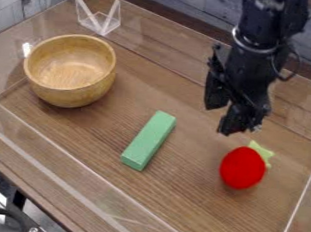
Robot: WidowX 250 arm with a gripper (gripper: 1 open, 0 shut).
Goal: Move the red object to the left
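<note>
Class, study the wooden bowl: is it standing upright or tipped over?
Upright: the wooden bowl has its round rim facing up, and its hollow inside is open to view.

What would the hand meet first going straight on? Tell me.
Probably bare tabletop, just behind the red strawberry; the hand points down, though depth is unclear.
</note>
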